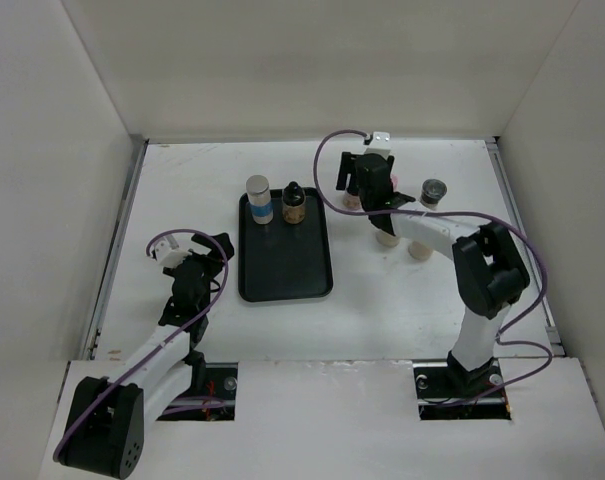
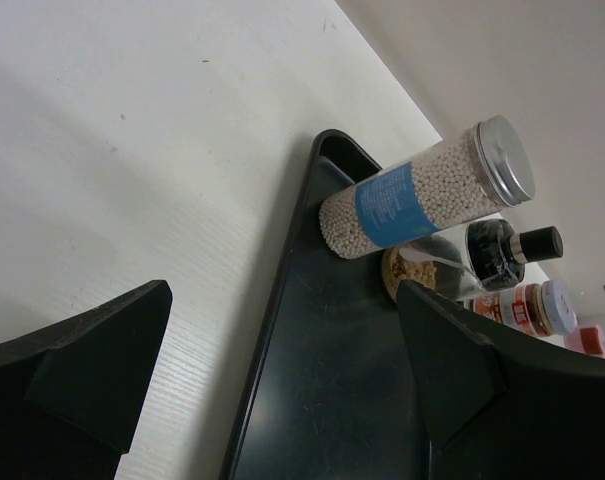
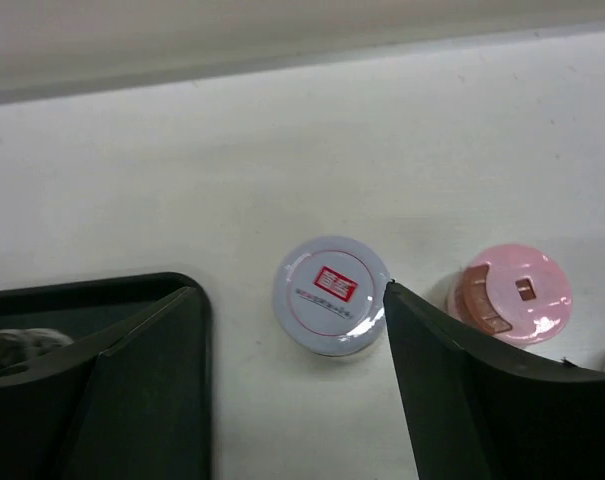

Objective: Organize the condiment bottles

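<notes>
The black tray [image 1: 284, 270] lies mid-tabletop [image 1: 182, 180] and carries two upright bottles at its far end: the silver-capped bottle [image 1: 259, 198], with white beads and a blue label, in the far left corner, and the black-capped bottle [image 1: 295, 203] just beside it on its right. The remaining bottles stand on the tabletop to the right of the tray. The right gripper [image 3: 289, 290] hangs over the nearest of them with its jaws spread and nothing grasped. From its wrist view the pale blue-capped bottle [image 3: 330, 295], a red mark on its lid, sits below the gap, close to the right finger and clear of the left one. The pink-capped bottle [image 3: 510, 298] stands just beside it, outside the jaws. Further right, near the tabletop's edge, is the dark grey-capped bottle [image 1: 434, 190]. Nearer the arm bases, a cream-topped bottle [image 1: 387, 237] and another pale bottle [image 1: 419, 250] stand partly hidden under the right arm. The left gripper [image 2: 282, 290] sits low over the tabletop just left of the tray, jaws apart and holding nothing
</notes>
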Action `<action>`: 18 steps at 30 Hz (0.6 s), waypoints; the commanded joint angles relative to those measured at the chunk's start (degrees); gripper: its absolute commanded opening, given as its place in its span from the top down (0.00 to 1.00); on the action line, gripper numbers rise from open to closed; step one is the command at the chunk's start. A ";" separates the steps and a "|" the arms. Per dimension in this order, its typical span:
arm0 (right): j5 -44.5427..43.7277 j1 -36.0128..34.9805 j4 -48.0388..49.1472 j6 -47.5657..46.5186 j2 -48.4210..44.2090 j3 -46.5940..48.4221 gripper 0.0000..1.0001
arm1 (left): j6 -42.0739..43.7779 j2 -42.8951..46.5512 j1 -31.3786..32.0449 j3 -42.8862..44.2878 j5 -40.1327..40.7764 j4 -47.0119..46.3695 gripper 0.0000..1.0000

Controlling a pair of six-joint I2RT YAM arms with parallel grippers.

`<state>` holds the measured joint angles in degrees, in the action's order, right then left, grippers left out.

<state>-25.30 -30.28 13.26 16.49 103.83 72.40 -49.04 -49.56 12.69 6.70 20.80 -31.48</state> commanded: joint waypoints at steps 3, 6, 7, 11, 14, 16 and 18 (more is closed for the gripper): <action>-5.02 0.44 0.63 -1.11 2.69 1.08 0.14 | 0.52 -0.62 0.18 0.86 0.12 -2.88 0.00; -4.24 0.97 0.02 -1.11 4.97 2.30 0.12 | 0.61 -0.10 0.45 0.86 0.65 -2.88 0.00; -3.62 1.06 -0.16 -1.11 5.67 2.83 0.11 | 0.61 -0.18 0.28 0.77 0.74 -2.88 0.00; -1.77 1.85 -0.25 -0.58 8.48 4.67 0.12 | 0.52 -1.59 0.18 1.12 0.04 -3.06 0.00; -0.89 1.94 -1.38 -0.49 10.25 6.34 0.15 | 0.61 -0.71 0.19 0.95 0.56 -3.14 0.00; -0.98 1.94 -1.57 -1.02 11.30 7.49 0.19 | 0.61 -1.06 -0.08 0.95 0.65 -3.14 0.00; -1.33 1.94 -0.69 -1.02 11.22 7.58 0.28 | 0.52 -1.50 0.01 1.12 0.12 -3.14 0.00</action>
<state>-26.87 -28.49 11.14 15.66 115.20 77.01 -48.95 -50.92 12.80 6.70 20.78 -31.57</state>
